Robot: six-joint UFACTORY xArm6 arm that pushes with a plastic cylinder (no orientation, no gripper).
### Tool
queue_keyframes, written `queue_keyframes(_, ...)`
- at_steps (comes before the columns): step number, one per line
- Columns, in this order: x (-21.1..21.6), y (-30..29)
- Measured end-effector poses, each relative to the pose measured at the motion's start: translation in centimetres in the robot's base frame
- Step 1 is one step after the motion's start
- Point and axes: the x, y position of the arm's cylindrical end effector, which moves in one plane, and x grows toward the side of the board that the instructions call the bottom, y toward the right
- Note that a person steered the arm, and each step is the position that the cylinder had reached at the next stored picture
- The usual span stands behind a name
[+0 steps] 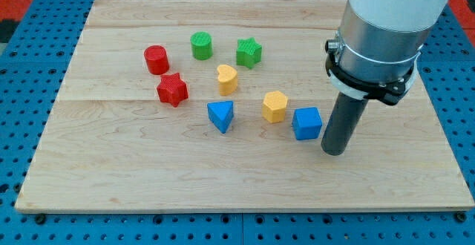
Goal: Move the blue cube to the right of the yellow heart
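Observation:
The blue cube [306,123] lies on the wooden board right of centre. The yellow heart [227,79] sits up and to the left of it, near the middle of the board. My tip [335,150] rests on the board just to the right of the blue cube and slightly below it, very close to its right face; I cannot tell if they touch. A yellow hexagon [274,106] lies between the heart and the cube, just left of the cube.
A blue triangle [220,116] lies below the heart. A red star [172,90] and red cylinder [156,59] are at the left. A green cylinder [201,45] and green star [249,52] are above the heart. The arm's grey body [378,30] fills the upper right.

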Motion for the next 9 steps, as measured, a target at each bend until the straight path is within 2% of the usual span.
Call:
queue_keyframes(1,1.1,-0.9)
queue_keyframes(2,-1.2,-4.2)
queue_keyframes(3,-5.4,-2.7)
queue_keyframes(4,-6.2,2.1)
queue_keyframes(5,-9.2,3.9)
queue_keyframes(6,-10.9,-0.8)
queue_keyframes(7,-7.3,5.3)
queue_keyframes(8,-6.7,0.1)
queue_keyframes(9,-10.2,-3.9)
